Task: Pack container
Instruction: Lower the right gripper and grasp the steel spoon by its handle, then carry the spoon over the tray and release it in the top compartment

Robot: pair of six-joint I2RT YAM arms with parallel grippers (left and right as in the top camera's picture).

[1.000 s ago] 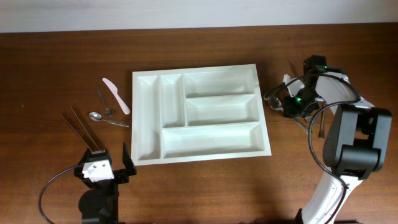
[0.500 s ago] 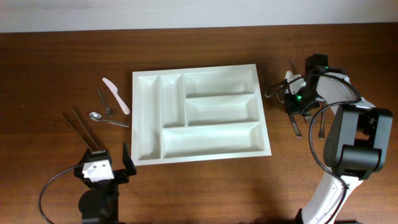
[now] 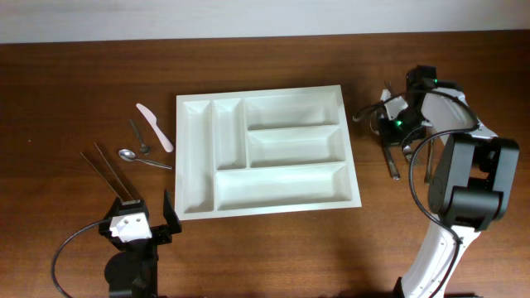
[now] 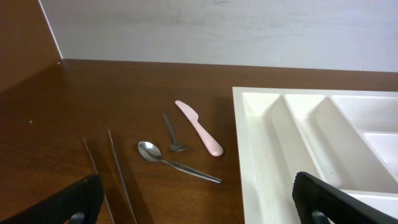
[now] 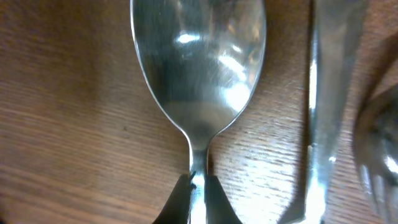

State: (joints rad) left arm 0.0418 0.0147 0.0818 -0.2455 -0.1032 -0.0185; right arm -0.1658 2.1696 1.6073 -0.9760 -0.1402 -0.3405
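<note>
The right gripper (image 5: 198, 194) is pressed together on the neck of a spoon (image 5: 199, 68), which lies beside other cutlery (image 5: 326, 93) at the right of the table (image 3: 66, 83). The container (image 3: 281, 184) lies empty at centre, left of that gripper, three of its five compartments (image 3: 294, 147) running left to right and two front to back. The left gripper (image 3: 139, 217) is spread wide at near left, the farther of the two from the spoon. No writing is legible.

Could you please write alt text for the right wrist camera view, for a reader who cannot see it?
Close-up of a shiny metal spoon, its neck pinched between the closed tips of the right gripper at the bottom edge, bowl pointing up. A brown wooden table fills the background, and another metal utensil runs down the picture's right side.
</note>
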